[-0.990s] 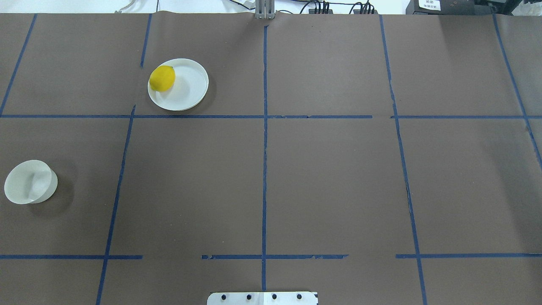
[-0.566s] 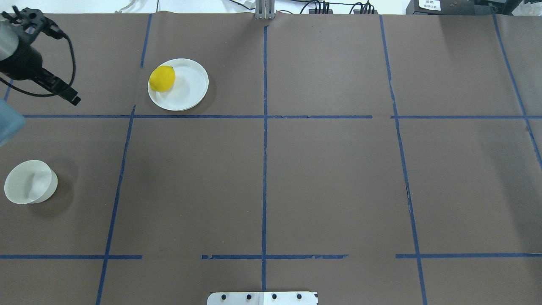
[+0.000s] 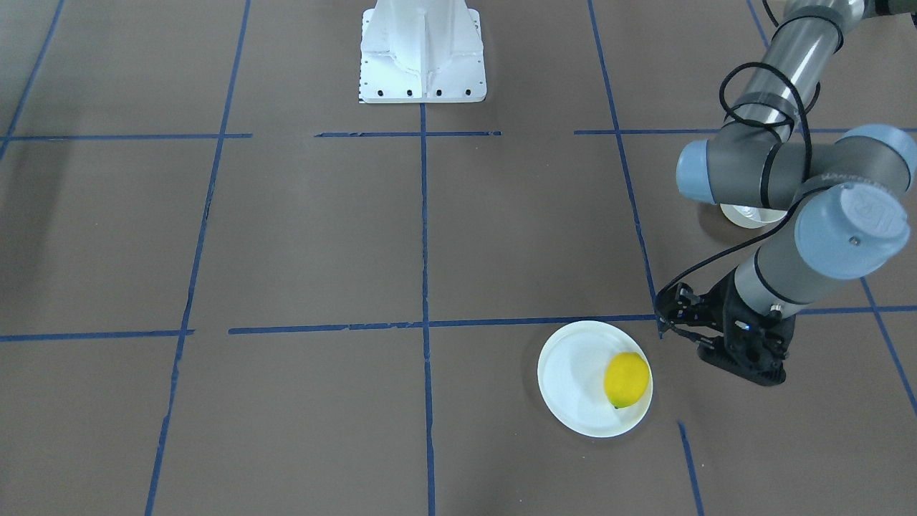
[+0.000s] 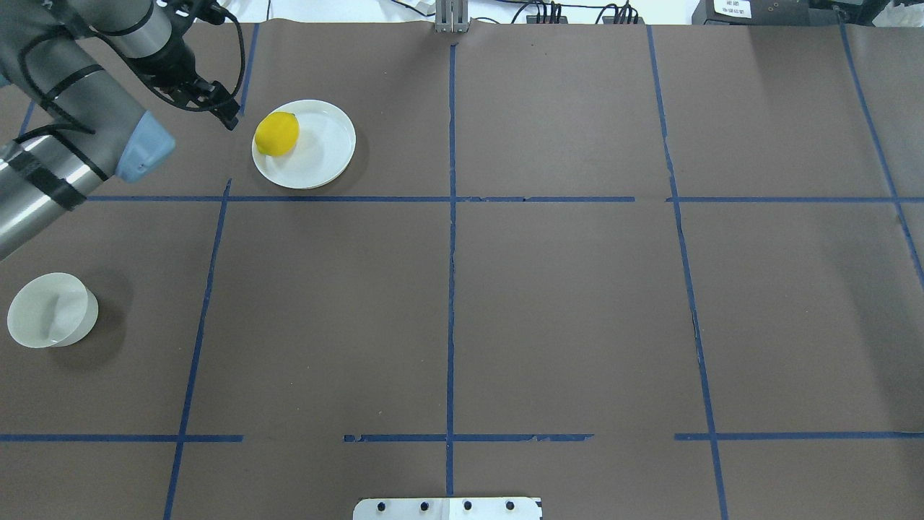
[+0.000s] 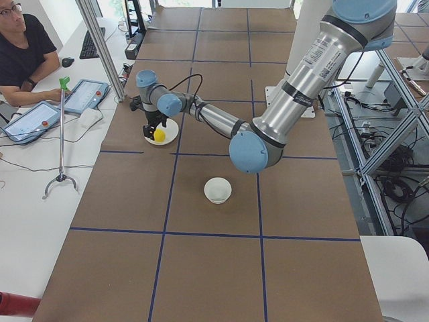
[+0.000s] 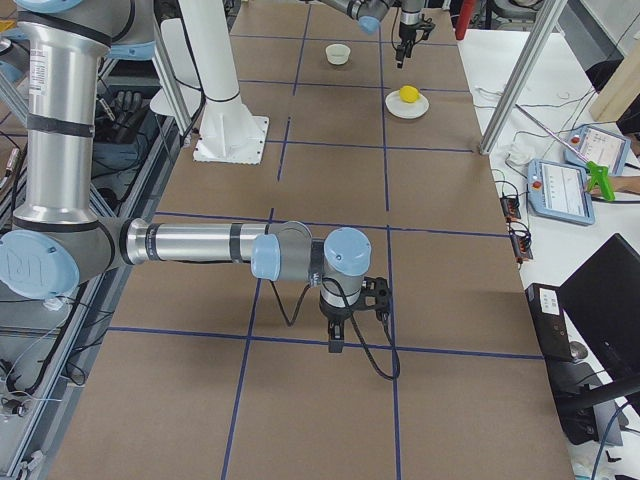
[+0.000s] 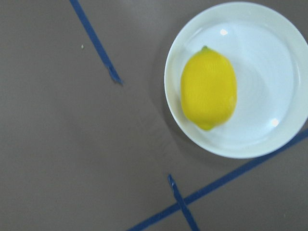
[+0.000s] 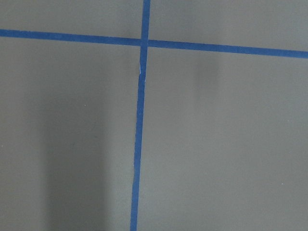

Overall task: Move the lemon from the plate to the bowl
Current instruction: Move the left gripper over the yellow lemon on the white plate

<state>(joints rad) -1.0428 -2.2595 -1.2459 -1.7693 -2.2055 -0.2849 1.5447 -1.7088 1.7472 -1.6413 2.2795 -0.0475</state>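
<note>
The yellow lemon (image 4: pixel 276 133) lies on the left part of the white plate (image 4: pixel 328 155), at the far left of the table. It lies right of and above the middle of the left wrist view (image 7: pixel 209 88) on the plate (image 7: pixel 274 120). My left gripper (image 4: pixel 220 112) hangs above the table just left of the plate, apart from the lemon; in the front view it (image 3: pixel 749 362) is right of the lemon (image 3: pixel 626 380). Its fingers do not show clearly. The bowl (image 4: pixel 50 310) stands empty at the near left. My right gripper (image 6: pixel 335 340) shows only in the right side view.
The robot's base plate (image 4: pixel 447 508) is at the near middle edge. In the front view the left arm's elbow (image 3: pixel 788 172) hangs over the bowl (image 3: pixel 745 215). Blue tape lines (image 4: pixel 451 217) cross the brown table. An operator (image 5: pixel 23 54) sits with tablets beyond the far edge.
My left arm has come into the overhead view from the left and moved right, up to the plate's left side. Lemon, plate and bowl have not moved.
</note>
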